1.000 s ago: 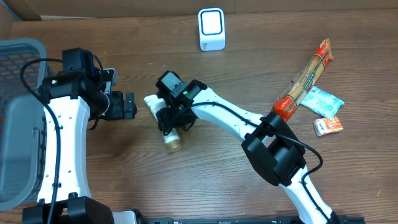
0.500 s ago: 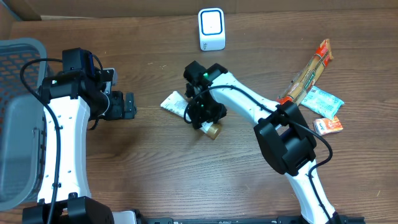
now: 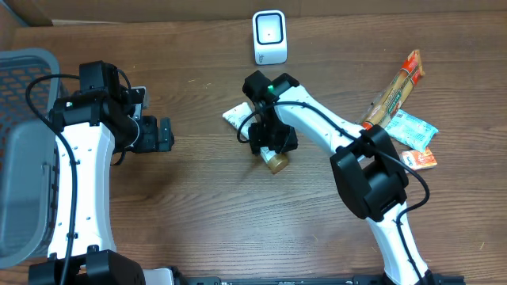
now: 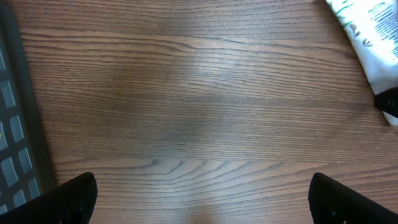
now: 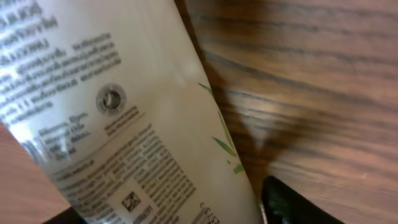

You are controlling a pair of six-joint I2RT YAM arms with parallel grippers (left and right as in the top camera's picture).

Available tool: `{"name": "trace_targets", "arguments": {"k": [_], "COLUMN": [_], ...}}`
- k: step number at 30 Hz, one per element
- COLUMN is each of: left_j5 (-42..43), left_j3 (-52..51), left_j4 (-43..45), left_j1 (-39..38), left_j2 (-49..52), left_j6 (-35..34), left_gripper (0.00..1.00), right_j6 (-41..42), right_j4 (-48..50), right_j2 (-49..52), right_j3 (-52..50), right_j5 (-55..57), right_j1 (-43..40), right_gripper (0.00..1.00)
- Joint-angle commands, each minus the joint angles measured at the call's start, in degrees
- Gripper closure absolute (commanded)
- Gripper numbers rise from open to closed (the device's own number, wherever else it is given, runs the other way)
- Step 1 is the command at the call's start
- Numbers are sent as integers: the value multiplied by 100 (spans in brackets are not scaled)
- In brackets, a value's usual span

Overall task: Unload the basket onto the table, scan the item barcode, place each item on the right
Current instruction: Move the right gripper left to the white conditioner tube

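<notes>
A white tube [image 3: 238, 117] with a gold cap [image 3: 276, 164] lies slanted in the middle of the table. My right gripper [image 3: 270, 139] is partly open around its body. In the right wrist view the tube's printed back [image 5: 124, 124] fills the left side, with small text and a square code, and one black fingertip [image 5: 298, 202] rests against its edge. The white scanner [image 3: 269, 37] stands at the back, apart from the tube. My left gripper [image 3: 162, 134] hangs open over bare wood [image 4: 199, 124]. The tube's flat end [image 4: 373, 31] shows at the upper right of the left wrist view.
A grey basket [image 3: 24, 63] stands at the left edge, its wall [image 4: 15, 155] visible in the left wrist view. At the right lie a long orange package [image 3: 388, 99], a teal packet [image 3: 412, 127] and a small orange packet [image 3: 417, 160].
My right gripper has carried the tube to the right and back toward the scanner, turning it so the cap points front-right. The left arm has not moved.
</notes>
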Motion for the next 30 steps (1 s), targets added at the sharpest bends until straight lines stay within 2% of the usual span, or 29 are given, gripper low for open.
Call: {"name": "trace_targets", "arguments": {"k": [1,7,9,17,23,30], "left_j5": [0,0,0,0,0,0], "left_j3": [4,4,4,4,4,4], "left_j4": [2,2,2,2,2,0], "left_j1": [-11,-11,-11,-11,-11,-11], "left_j2": [13,13,13,13,13,13], "left_j6": [111,109,109,111,109,109], "left_gripper": [1,1,0,0,0,1], "right_j6": [511,-966,-1147,-1462,-1257,-1119], "right_j4": [85,149,140,437,942,1814], "right_j2": [-299,-317,-348,-804,-975,-942], "right_j3": [184,199,199,201,197,96], "right_j5": [35,-619,-619,-599,-535,-444], "right_j1": [232,393,350,-70,-391,-337], "right_gripper": [25,23,23,23,24,24]}}
